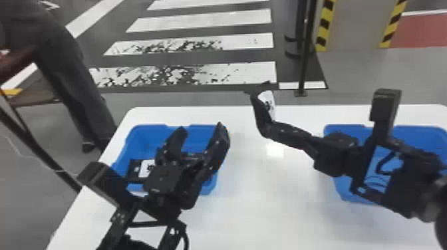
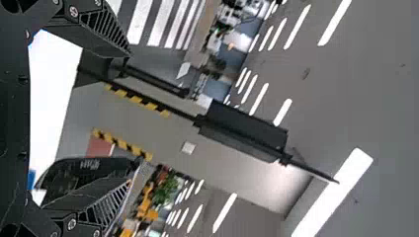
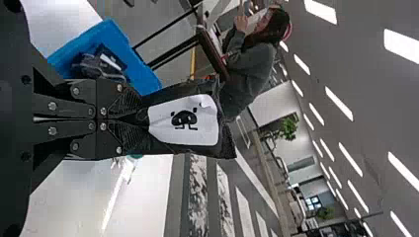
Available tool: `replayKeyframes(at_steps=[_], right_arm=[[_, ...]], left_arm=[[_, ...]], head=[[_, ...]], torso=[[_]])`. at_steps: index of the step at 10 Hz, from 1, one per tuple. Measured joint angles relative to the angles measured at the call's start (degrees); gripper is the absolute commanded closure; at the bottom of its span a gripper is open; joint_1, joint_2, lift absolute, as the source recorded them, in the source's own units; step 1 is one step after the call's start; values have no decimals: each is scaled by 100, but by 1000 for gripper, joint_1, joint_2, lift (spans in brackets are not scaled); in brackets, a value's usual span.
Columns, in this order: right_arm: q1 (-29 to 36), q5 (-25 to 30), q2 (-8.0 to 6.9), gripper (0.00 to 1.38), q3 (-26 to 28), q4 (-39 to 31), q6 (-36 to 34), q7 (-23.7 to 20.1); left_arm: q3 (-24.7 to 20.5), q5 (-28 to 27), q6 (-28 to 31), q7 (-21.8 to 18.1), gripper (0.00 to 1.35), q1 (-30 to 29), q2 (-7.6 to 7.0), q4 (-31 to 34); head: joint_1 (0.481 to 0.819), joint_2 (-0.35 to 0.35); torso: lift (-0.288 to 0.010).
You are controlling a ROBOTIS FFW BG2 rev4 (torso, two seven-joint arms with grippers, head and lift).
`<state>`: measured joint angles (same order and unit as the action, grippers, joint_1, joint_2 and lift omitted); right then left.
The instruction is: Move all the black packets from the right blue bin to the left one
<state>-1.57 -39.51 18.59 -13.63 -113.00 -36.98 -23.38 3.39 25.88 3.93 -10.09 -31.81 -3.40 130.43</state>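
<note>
Right gripper (image 1: 271, 130) fingers are clamped together on one end of a black packet (image 1: 259, 114); the remainder projects beyond the fingertips, white label (image 3: 183, 121) exposed. In the head view, the packet is held between the left blue bin (image 1: 141, 136) and the right blue bin (image 1: 346, 129). Left gripper (image 1: 200, 131) fingers are spread apart above the left bin. Another black packet (image 1: 134, 169) lies inside that bin.
</note>
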Motion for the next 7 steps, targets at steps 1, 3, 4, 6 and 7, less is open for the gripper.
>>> replayKeyframes(at_steps=[1,3,4,6,7], right_arm=[[-30,-55,19,1148,-127,-10,37,-6],[-124,-226,60,1148,-402,-40,68,-9],[-156,-335,67,1148,-570,-80,70,-8],[-236,-541,91,1148,-908,-76,66,0],[-279,-633,104,1148,-1066,-72,43,1]], left_arm=[[-35,186,345,-129,136,112,-2,55],[-20,279,589,-197,136,205,-8,129],[5,274,628,-196,136,217,-11,138],[15,237,608,-195,136,223,-11,140],[16,222,612,-183,136,227,-11,140]], head=[[695,167],[695,183],[695,201],[695,232],[695,251]], torso=[[-140],[-140],[-140],[-140],[-140]])
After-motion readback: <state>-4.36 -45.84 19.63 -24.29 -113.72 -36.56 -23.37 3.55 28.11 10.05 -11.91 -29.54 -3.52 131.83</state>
